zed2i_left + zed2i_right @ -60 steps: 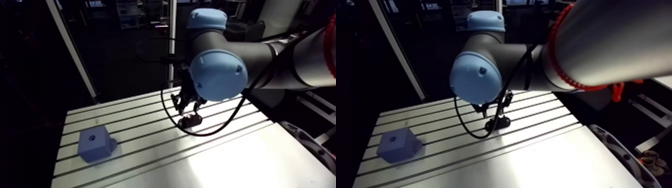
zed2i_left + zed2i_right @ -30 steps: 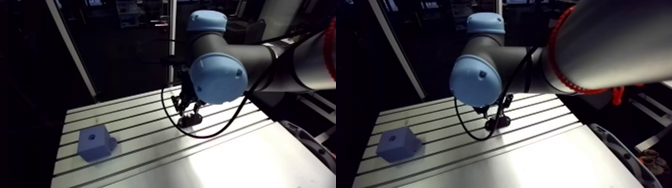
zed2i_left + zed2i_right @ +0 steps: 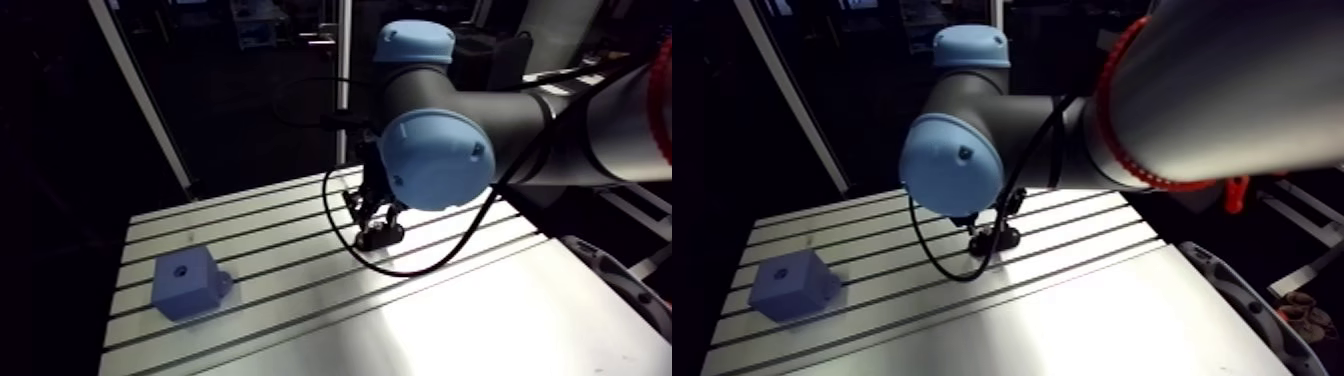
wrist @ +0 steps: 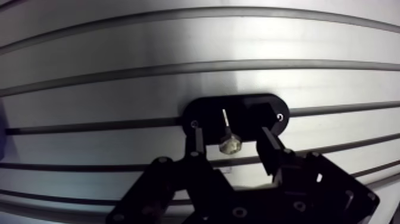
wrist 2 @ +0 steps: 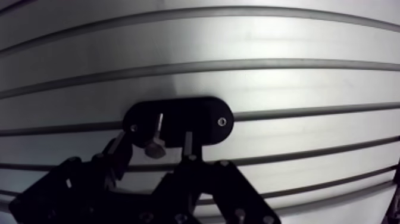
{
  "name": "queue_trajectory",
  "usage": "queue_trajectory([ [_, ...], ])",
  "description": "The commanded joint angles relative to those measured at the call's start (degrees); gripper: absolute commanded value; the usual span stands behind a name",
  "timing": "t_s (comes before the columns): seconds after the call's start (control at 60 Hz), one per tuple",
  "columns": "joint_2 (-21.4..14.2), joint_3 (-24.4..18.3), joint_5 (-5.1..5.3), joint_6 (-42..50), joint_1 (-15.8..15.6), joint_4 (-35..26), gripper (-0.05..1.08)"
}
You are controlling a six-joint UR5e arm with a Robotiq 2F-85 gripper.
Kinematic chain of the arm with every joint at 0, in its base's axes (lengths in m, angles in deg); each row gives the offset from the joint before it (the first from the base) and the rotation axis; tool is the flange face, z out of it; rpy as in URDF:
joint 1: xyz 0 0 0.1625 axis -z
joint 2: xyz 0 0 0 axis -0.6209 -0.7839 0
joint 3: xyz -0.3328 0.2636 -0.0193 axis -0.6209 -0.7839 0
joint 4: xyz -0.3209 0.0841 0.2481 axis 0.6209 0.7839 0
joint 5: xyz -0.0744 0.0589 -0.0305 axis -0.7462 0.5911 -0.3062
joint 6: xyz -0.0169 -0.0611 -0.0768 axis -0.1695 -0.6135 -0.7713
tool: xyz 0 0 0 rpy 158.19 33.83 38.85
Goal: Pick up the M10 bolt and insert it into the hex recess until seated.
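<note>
Black two-finger gripper (image 4: 231, 142) stands open astride the small steel M10 bolt (image 4: 228, 143) on a black oval plate (image 4: 257, 107), seemingly not touching. It has come down lower since earlier, so closing comes next. Blue recessed block (image 3: 183, 284) sits well apart.

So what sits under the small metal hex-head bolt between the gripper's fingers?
A black oval plate, flat on the slotted aluminium table. The open gripper straddles the bolt. How the bolt's far end meets the plate is hidden, as is the table beneath it.
</note>
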Motion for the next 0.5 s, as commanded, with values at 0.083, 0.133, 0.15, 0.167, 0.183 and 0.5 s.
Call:
queue_trajectory([
  [0.083,0.0,-0.4,0.08,0.0,0.1,-0.2,0.45],
  [0.133,0.0,-0.4,0.09,0.0,0.0,-0.2,0.46],
  [0.15,0.0,-0.4,0.09,0.0,0.0,-0.2,0.46],
  [0.167,0.0,-0.4,0.09,0.0,0.0,-0.2,0.46],
  [0.183,0.0,-0.4,0.09,-0.1,0.1,-0.3,0.46],
  [0.5,0.0,-0.4,0.0,-1.1,0.1,-0.5,0.48],
])
